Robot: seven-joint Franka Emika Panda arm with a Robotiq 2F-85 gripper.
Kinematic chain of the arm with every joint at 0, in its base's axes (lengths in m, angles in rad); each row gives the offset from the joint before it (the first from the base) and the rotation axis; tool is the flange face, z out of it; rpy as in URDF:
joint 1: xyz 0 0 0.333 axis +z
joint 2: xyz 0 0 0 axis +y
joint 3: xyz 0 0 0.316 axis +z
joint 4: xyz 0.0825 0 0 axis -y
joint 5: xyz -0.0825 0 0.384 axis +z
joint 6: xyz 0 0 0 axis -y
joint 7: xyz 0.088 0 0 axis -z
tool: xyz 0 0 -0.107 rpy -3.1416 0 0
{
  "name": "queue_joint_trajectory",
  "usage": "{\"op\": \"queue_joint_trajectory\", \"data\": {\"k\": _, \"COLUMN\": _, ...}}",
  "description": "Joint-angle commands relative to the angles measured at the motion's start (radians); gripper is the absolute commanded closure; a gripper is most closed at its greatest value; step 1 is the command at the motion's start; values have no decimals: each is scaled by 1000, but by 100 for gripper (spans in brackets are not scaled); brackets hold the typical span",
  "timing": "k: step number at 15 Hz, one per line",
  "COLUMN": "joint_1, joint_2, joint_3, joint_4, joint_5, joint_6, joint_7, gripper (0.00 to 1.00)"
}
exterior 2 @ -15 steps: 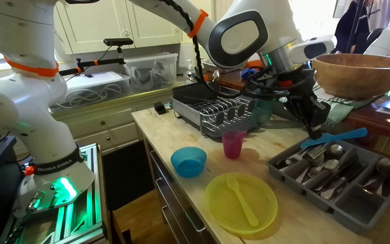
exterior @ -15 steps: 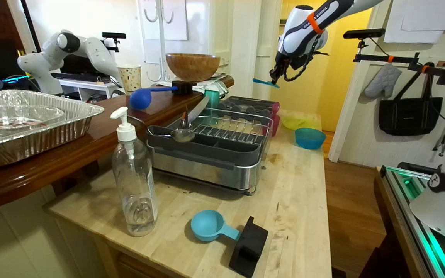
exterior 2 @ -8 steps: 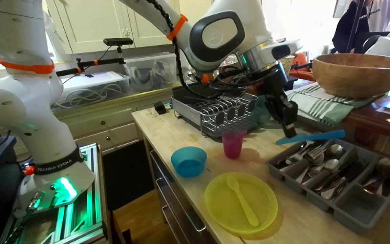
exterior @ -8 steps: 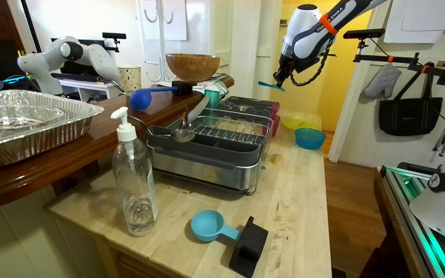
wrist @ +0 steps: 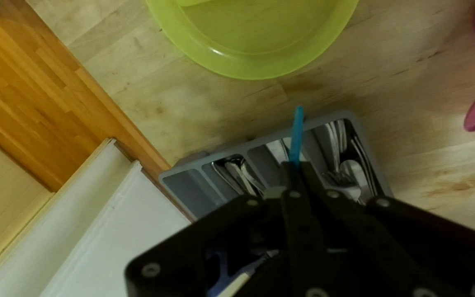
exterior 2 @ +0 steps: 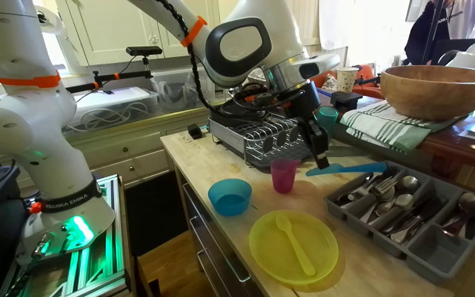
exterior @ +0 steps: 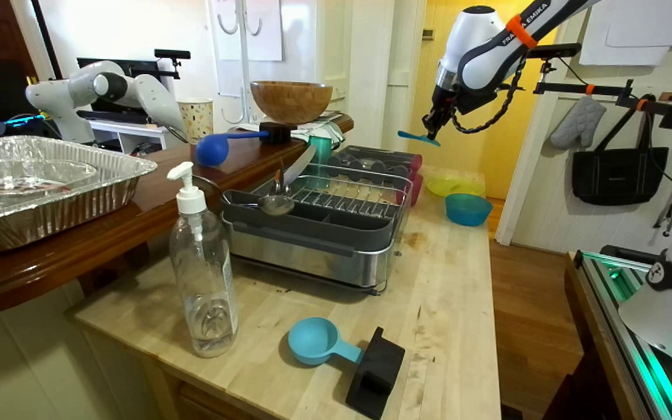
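A blue plastic knife (exterior 2: 363,167) is pinched in my gripper (exterior 2: 322,161), whose jaws are shut on it. It hangs above the wooden table, level or nearly so, its handle reaching over the grey cutlery tray (exterior 2: 437,252). In the wrist view one end of the blue knife (wrist: 297,132) sticks out from between the fingertips, with the tray (wrist: 186,187) below. Metal cutlery fills most of the tray's compartments. Nearby stand a pink cup (exterior 2: 283,179), a blue bowl (exterior 2: 225,202) and a yellow plate (exterior 2: 264,247) bearing a yellow spoon (exterior 2: 295,243). Fingertip contact is partly hidden.
Behind the gripper is a dish rack (exterior 2: 229,134) with a green cup (exterior 2: 327,117) close by. A raised wooden ledge holds a striped towel (exterior 2: 394,128) and a large wooden bowl (exterior 2: 439,93). A pump bottle (exterior: 205,280) and blue scoop (exterior: 314,341) occupy the table's far end.
The gripper has carried the blue knife off from over the tray, leftward in one exterior picture, rightward and slightly down in the other. Its grip stays the same.
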Motion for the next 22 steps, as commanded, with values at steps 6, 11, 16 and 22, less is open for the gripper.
{"op": "queue_joint_trajectory", "data": {"k": 6, "joint_1": -17, "joint_2": -67, "joint_3": 50, "joint_4": -88, "joint_5": 2, "joint_6": -18, "joint_7": 55, "gripper": 97}}
{"op": "queue_joint_trajectory", "data": {"k": 11, "joint_1": -18, "joint_2": -77, "joint_3": 52, "joint_4": -96, "joint_5": 2, "joint_6": -20, "joint_7": 59, "gripper": 99}}
{"op": "queue_joint_trajectory", "data": {"k": 16, "joint_1": -4, "joint_2": -107, "joint_3": 76, "joint_4": -150, "joint_5": -83, "joint_6": -33, "joint_7": 127, "gripper": 99}}
{"op": "queue_joint_trajectory", "data": {"k": 22, "joint_1": -20, "joint_2": -166, "joint_3": 90, "joint_4": -248, "joint_5": -152, "joint_6": -29, "joint_7": 246, "gripper": 99}}
